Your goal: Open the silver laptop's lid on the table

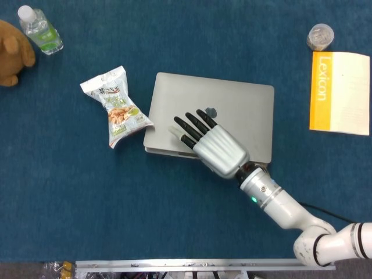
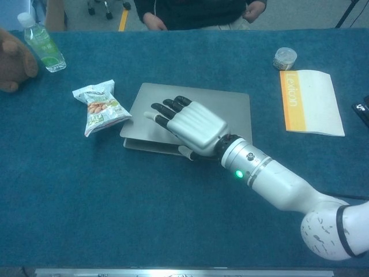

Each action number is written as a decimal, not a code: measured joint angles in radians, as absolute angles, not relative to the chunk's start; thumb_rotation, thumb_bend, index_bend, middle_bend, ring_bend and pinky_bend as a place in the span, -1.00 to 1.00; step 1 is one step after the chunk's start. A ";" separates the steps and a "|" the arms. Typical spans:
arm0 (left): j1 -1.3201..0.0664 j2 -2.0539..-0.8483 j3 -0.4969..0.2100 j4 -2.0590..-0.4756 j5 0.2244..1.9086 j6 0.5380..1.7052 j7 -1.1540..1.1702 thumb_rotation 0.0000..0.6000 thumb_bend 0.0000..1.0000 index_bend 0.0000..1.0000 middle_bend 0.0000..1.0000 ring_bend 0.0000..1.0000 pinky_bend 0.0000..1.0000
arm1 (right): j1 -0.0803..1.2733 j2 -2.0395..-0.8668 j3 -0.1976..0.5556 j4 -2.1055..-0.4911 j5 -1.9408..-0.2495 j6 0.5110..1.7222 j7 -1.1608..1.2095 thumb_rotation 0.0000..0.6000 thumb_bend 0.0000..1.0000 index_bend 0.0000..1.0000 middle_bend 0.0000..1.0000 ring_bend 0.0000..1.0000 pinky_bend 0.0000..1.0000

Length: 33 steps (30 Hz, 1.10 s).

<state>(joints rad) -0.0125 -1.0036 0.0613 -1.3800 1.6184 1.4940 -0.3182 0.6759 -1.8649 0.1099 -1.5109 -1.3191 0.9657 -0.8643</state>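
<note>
The silver laptop [image 1: 244,110] lies mid-table, its hinge on the far side. Its lid is lifted a little at the near edge, and in the chest view a thin gap shows between the lid and the base [image 2: 150,145]. My right hand [image 1: 212,142] lies over the lid's near part with fingers spread flat on top [image 2: 193,127]. The thumb [image 2: 184,153] is hooked under the lid's front edge, so the lid is pinched between thumb and fingers. My left hand is in neither view.
A snack bag [image 1: 116,107] lies just left of the laptop, close to the raised lid's corner. A water bottle [image 1: 39,29] and brown plush toy [image 1: 13,52] sit far left. A yellow-and-white book [image 1: 340,93] and small jar [image 1: 320,36] are at right. A person [image 2: 196,11] stands behind the table.
</note>
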 measured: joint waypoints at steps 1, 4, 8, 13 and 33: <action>-0.013 -1.006 0.063 -1.377 1.623 1.496 -0.318 1.00 -0.51 -0.89 -0.93 -1.00 -0.97 | 0.681 -1.863 0.115 -1.513 -1.316 0.966 -0.870 1.00 -0.28 -1.00 -0.96 -1.00 -0.80; -0.018 -1.010 0.070 -1.368 1.640 1.496 -0.314 1.00 -0.51 -0.86 -0.91 -1.00 -0.97 | 0.694 -1.860 0.128 -1.519 -1.305 0.968 -0.887 1.00 -0.28 -1.00 -0.96 -1.00 -0.80; -0.029 -1.007 0.083 -1.367 1.663 1.486 -0.306 1.00 -0.51 -0.81 -0.85 -0.96 -0.97 | 0.711 -1.853 0.141 -1.527 -1.291 0.974 -0.908 1.00 -0.28 -1.00 -0.96 -1.00 -0.80; -0.048 -0.993 0.106 -1.383 1.711 1.470 -0.282 1.00 -0.51 -0.71 -0.72 -0.86 -0.97 | 0.723 -1.842 0.147 -1.538 -1.275 0.985 -0.925 1.00 -0.28 -1.00 -0.96 -1.00 -0.80; -0.186 -0.967 0.195 -1.486 1.956 1.401 -0.246 1.00 -0.51 -0.71 -0.76 -0.81 -0.96 | 0.755 -1.787 0.156 -1.598 -1.239 1.036 -0.987 1.00 -0.28 -1.00 -0.96 -1.00 -0.80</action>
<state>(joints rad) -0.1855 -0.9666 0.1952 -1.4864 1.9565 1.4006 -0.2464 0.7553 -1.7866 0.1561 -1.5976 -1.2393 1.0360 -0.9872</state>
